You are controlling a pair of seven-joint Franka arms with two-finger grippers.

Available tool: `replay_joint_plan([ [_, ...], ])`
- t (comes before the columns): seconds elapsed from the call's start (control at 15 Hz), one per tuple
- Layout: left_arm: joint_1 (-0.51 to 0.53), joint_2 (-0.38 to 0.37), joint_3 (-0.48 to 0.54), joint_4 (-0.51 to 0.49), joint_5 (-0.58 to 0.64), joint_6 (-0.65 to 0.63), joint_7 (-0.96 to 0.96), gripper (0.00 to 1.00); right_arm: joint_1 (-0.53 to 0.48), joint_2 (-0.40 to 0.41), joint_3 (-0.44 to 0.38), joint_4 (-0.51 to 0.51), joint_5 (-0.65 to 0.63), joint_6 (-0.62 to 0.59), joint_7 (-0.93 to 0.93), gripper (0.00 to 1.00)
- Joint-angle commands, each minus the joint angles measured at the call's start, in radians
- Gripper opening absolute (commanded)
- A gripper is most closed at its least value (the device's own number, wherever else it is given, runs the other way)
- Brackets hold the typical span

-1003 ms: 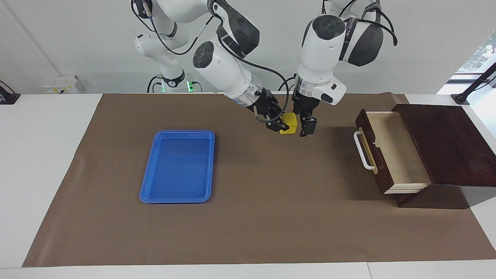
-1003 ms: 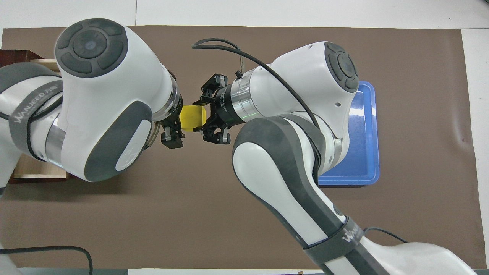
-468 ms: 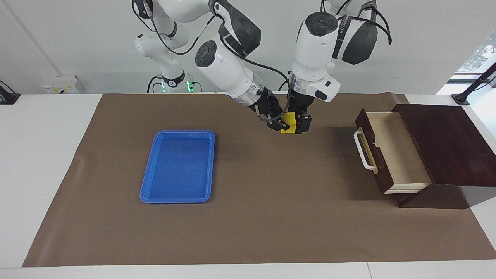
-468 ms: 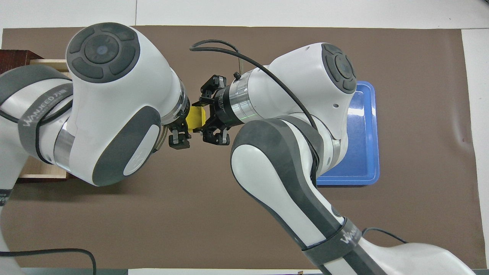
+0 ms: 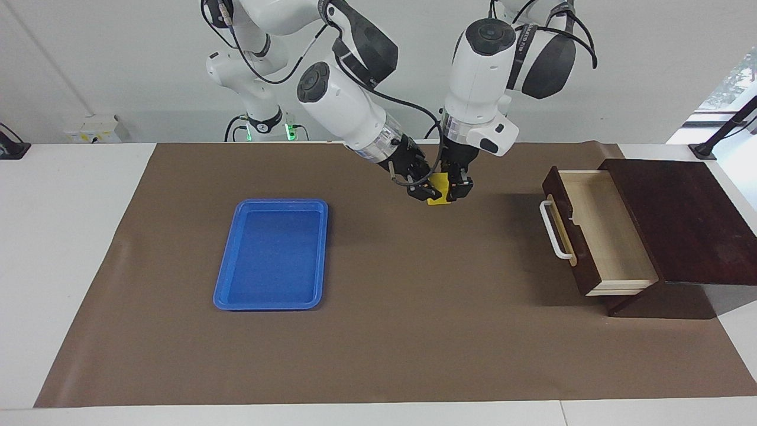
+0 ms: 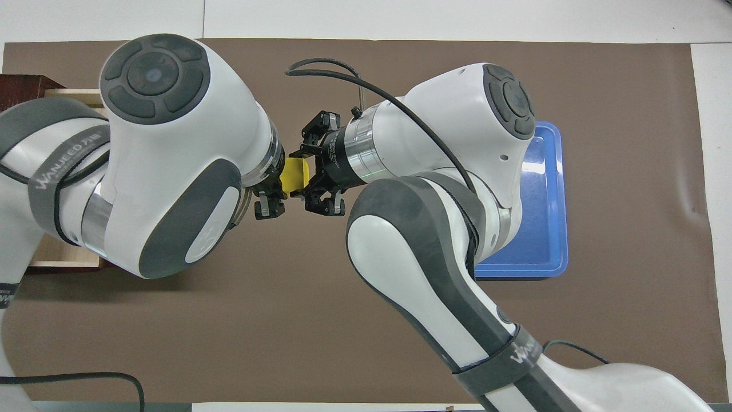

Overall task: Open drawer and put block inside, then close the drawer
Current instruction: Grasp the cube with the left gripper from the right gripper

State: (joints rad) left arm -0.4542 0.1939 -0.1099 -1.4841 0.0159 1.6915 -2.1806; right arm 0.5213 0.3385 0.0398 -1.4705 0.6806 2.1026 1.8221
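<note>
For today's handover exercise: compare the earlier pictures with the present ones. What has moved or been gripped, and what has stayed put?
The left gripper moved sideways onto the yellow block and shut on it. The right gripper stayed shut on the block, so both hold it above the mat. The drawer remains open and the blue tray has not moved.

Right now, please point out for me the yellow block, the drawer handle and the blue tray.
yellow block (image 5: 439, 200): facing view, lower visible face between both grippers.
white drawer handle (image 5: 553, 231): facing view, middle of the bar.
blue tray (image 5: 226, 269): facing view, rim toward the right arm's end.
</note>
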Motion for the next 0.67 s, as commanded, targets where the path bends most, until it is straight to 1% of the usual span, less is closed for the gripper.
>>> replay_joint_plan([
  [0.0,-0.012,0.016,0.01,0.033,-0.011,-0.003,-0.008,0.0,0.0,0.01,0.002,0.019,-0.018,0.002,0.029,0.0],
  [0.2,-0.012,0.016,0.01,0.031,-0.005,-0.003,-0.008,0.0,-0.007,0.01,0.002,0.019,-0.007,0.0,0.034,0.0],
  [0.27,-0.014,0.016,0.012,0.033,-0.002,-0.003,-0.008,0.0,-0.01,0.01,0.0,0.019,-0.007,-0.001,0.06,0.75],
  [0.33,-0.012,0.016,0.012,0.031,-0.002,-0.004,-0.008,0.0,-0.015,0.011,0.0,0.021,-0.018,-0.006,0.09,1.0],
  [0.6,-0.008,0.015,0.012,0.031,0.001,-0.01,0.018,0.0,-0.026,0.01,-0.011,0.022,-0.013,-0.013,0.095,1.0],
])
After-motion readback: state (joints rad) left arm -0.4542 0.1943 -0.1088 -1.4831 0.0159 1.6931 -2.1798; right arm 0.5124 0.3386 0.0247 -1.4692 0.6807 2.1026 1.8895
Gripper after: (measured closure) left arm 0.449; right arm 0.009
